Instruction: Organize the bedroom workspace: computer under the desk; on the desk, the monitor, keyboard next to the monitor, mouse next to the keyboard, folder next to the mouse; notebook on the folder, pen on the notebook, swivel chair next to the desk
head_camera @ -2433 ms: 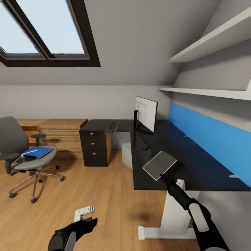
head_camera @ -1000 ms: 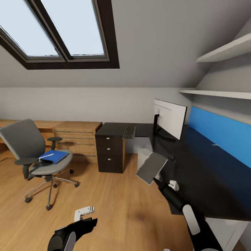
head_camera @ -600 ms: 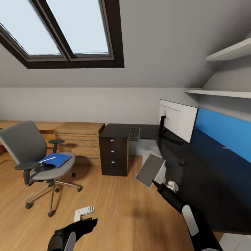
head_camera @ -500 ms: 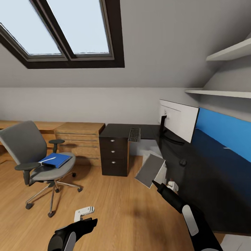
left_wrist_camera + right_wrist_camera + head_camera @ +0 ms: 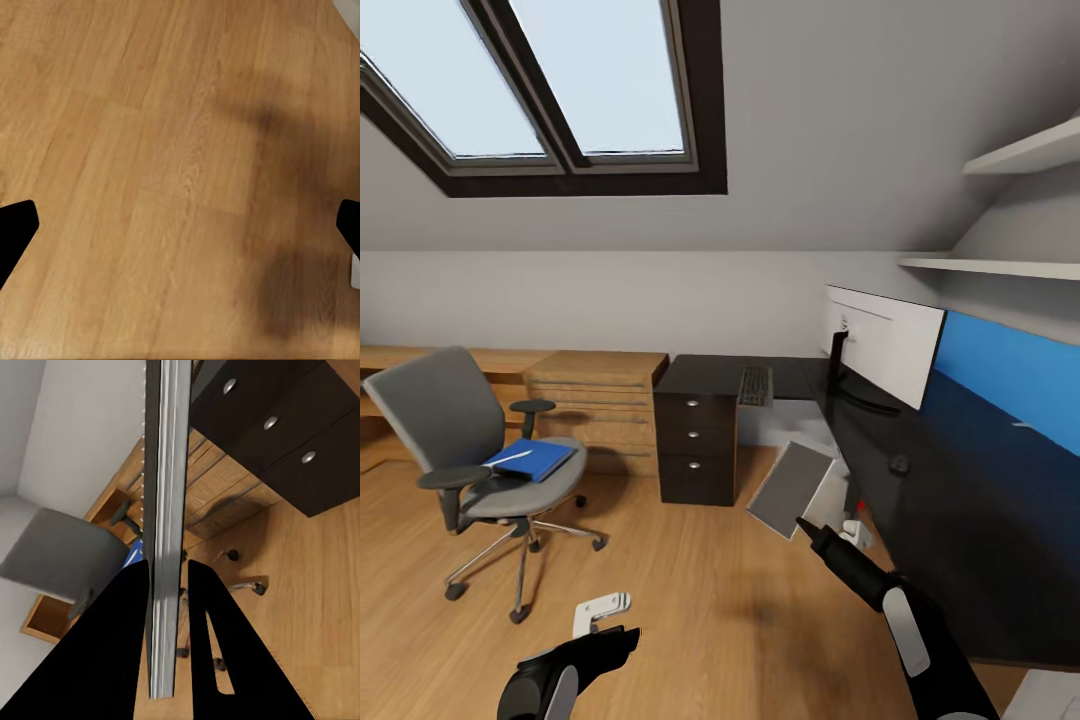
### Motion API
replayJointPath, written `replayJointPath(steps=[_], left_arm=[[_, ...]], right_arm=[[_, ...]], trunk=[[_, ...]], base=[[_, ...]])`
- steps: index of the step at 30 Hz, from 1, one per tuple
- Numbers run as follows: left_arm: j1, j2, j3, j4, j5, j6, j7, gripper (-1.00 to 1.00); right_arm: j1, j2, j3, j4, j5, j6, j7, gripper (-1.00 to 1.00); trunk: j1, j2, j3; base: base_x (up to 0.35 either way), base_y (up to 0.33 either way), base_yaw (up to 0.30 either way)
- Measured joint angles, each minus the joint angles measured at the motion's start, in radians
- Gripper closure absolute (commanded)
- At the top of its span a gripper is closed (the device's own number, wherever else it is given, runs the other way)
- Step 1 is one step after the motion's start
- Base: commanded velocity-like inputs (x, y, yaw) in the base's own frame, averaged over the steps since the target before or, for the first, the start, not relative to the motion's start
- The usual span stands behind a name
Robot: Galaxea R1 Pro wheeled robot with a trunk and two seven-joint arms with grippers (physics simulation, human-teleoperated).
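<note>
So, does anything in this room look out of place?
Yes: a flat bright blue folder lies on the seat of the grey swivel chair, away from the glossy black desk. Also, the right gripper holds a thin dark grey notebook tilted above the wood floor.

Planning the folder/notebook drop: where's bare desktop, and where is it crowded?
Free: the long stretch of the desk on this side of the mouse, along the blue back panel. Crowded: the far corner, with the monitor and the keyboard. The right gripper holds the notebook off the desk edge, over the floor.
</note>
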Motion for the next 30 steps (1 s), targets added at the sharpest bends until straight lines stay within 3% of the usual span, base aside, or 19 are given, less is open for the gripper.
replayJointPath(steps=[11, 16, 24, 25, 27, 30], left_arm=[[0.000, 0.001, -0.002, 0.013, 0.001, 0.000, -0.001, -1.00], [0.000, 0.002, -0.003, 0.028, 0.000, 0.000, -0.004, -1.00], [0.001, 0.002, -0.003, 0.031, 0.001, 0.000, -0.004, -1.00], [0.000, 0.002, -0.002, 0.031, 0.001, 0.000, -0.003, -1.00], [0.000, 0.002, -0.002, 0.031, 0.001, 0.000, -0.003, -1.00], [0.000, 0.002, -0.002, 0.031, 0.001, 0.000, -0.002, -1.00]], right_arm=[[0.000, 0.000, 0.000, 0.003, 0.001, 0.000, 0.001, 1.00], [0.000, -0.004, 0.000, 0.004, 0.000, 0.006, 0.002, 1.00], [0.000, 0.000, 0.003, 0.006, 0.011, 0.004, -0.011, 1.00], [0.000, 0.001, 0.026, 0.003, 0.100, -0.001, -0.111, 1.00], [0.000, 0.001, 0.041, 0.000, 0.107, 0.002, -0.161, 1.00], [0.000, 0.001, 0.095, -0.003, 0.139, 0.001, -0.298, 1.00]], trunk=[[0.000, 0.000, 0.000], [0.000, 0.000, 0.000], [-0.031, 0.056, 0.025], [-0.034, 0.063, 0.028], [-0.042, 0.077, 0.034], [-0.054, 0.098, 0.044]], base=[[-0.002, 0.310, 0.000], [0.000, 0.094, 0.000], [0.000, 0.007, 0.000], [0.000, 0.000, 0.000], [0.000, 0.000, 0.000], [0.000, 0.000, 0.000]])
